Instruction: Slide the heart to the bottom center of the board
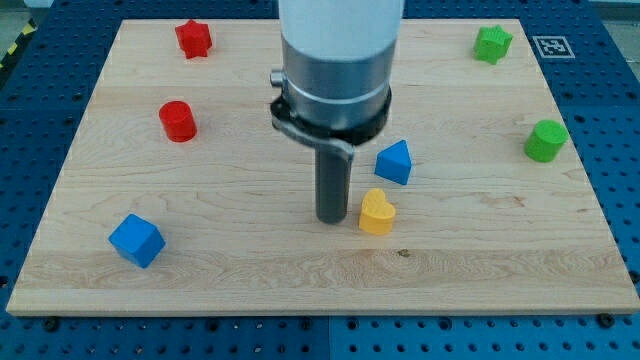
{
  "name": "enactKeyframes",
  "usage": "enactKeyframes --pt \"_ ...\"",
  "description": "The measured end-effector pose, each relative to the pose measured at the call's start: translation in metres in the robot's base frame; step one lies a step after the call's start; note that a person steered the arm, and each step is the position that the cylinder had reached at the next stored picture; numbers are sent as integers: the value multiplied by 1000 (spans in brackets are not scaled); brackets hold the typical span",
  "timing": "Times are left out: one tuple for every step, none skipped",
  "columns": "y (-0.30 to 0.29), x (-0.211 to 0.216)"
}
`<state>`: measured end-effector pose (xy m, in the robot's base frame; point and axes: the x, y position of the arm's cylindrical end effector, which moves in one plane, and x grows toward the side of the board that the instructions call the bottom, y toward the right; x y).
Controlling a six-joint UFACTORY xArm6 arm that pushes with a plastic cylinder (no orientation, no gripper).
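Observation:
A yellow heart block (376, 213) lies a little right of the board's middle, toward the view's bottom. My tip (332, 219) rests on the board just left of the heart, very close to it; I cannot tell if they touch. A blue triangular block (395, 162) sits just above and right of the heart.
A red star (193, 39) is at the top left and a red cylinder (177, 120) is below it. A blue cube (136, 240) is at the bottom left. A green star (492, 43) is at the top right, a green cylinder (546, 140) at the right edge. The wooden board (480, 260) ends in blue table.

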<state>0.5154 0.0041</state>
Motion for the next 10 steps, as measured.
enactKeyframes --pt "6 -39" --pt "53 -46" --pt "84 -18" --pt "71 18" --pt "21 40" --pt "17 19" --pt "15 -35" --pt "-29 -37" --pt "-65 -9" --pt "-36 -2"
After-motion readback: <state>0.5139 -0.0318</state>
